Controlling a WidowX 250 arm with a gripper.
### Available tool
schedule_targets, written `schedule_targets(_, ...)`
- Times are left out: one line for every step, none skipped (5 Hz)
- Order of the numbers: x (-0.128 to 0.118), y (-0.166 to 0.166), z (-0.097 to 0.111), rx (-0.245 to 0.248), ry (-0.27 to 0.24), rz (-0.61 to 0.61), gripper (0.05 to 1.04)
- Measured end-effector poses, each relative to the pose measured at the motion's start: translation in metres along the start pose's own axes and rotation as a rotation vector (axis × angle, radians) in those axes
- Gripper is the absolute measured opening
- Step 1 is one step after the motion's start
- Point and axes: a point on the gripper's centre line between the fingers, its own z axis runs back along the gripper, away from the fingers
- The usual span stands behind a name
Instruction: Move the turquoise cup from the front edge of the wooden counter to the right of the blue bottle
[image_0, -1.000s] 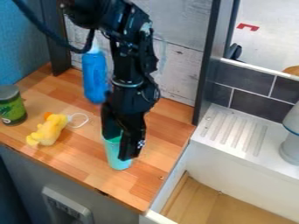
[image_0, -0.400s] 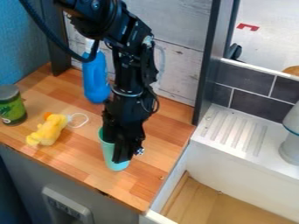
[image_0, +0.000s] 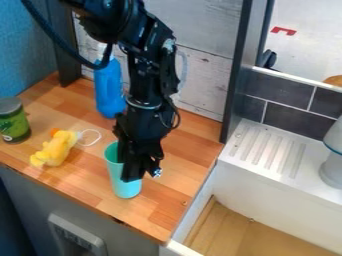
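The arm (image_0: 141, 75) comes down from the top of the view, and its gripper (image_0: 143, 172) hangs over the front part of the table (image_0: 160, 215). It is at the right side of the cup (image_0: 123, 182) and hides a part of its rim and wall. The gripper is nearly closed, and it has hold of the cup.

The cup is turquoise and tall. It is on the table near the front edge, closer to the front right corner than to the front left one. Its mouth points up, its long axis is upright or nearly upright, and it becomes more narrow toward the base.

To the left of the cup, well apart from it, lies a yellow toy (image_0: 55, 149). Its long axis goes slantwise, with the orange end toward the back, and a white loop (image_0: 99, 135) is beside this end. Farther left, near the left edge, a green jar (image_0: 15, 122) with a dark lid stands upright. The blue bottle (image_0: 108, 92) stands upright near the back edge, behind the cup. To the right of the table is a white sink (image_0: 267, 182) with a ridged top surface.
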Motion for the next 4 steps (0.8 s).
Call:
schedule_targets(-0.001, -0.008, 0.016, 0.025, -0.003, 0.005, 0.101)
schedule_targets(0.003, -0.01, 0.037, 0.051, -0.056, 0.009, 0.101)
schedule_targets(0.013, 0.002, 0.058, 0.131, -0.158, 0.027, 0.101)
schedule_targets(0.029, 0.017, 0.075, 0.212, -0.252, 0.045, 0.101)
